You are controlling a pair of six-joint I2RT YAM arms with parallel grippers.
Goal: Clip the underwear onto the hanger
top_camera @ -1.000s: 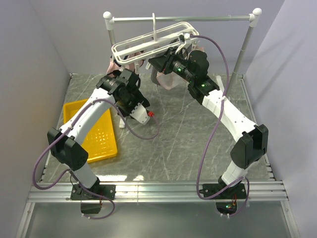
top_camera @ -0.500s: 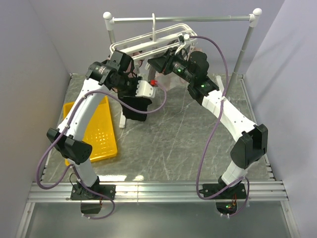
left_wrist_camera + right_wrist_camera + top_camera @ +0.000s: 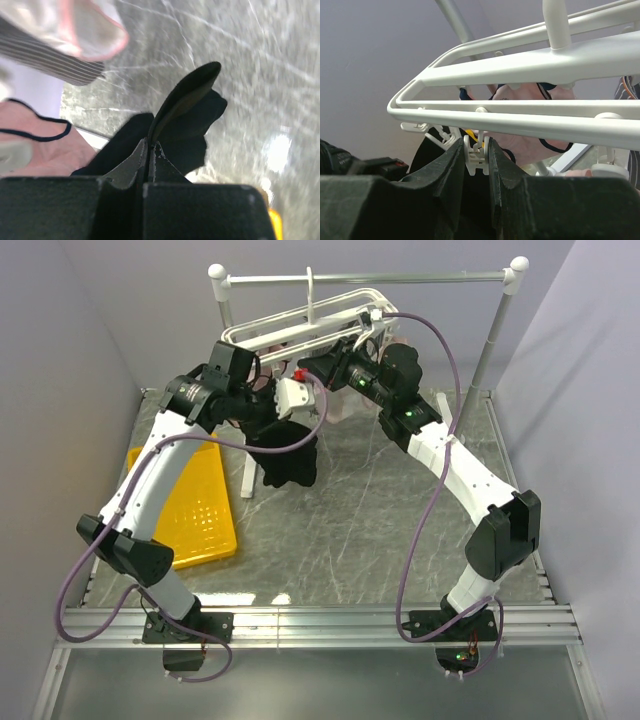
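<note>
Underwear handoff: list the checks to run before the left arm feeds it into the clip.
1. Left gripper shut on the underwear: ok.
2. Underwear hanging off the table: ok.
3. Right gripper pinching a clip under the hanger: ok.
4. Clip mouth open: cannot tell.
5. Underwear edge inside the clip: not ok.

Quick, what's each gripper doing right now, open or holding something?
Left gripper: closed, holding the black underwear.
Right gripper: closed on a white clip of the hanger.
</note>
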